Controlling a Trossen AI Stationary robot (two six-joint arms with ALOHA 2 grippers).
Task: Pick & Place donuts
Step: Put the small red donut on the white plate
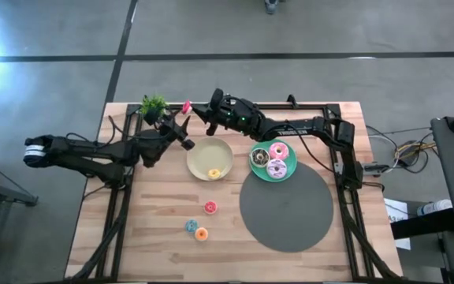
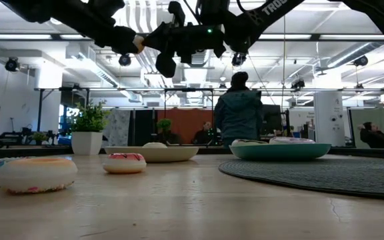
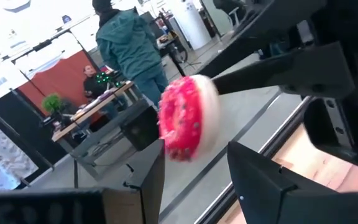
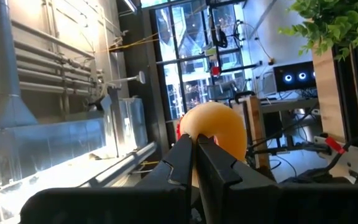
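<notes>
Red small donut (image 3: pixel 185 117) with pale underside, pinched by right gripper (image 1: pixel 189 108), left gripper (image 1: pixel 181 130) spread

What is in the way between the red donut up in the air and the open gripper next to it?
Nothing visible. The red donut is pinched by the shut right gripper above the table's far edge, and the left gripper faces it with fingers open and only air between them.
</notes>
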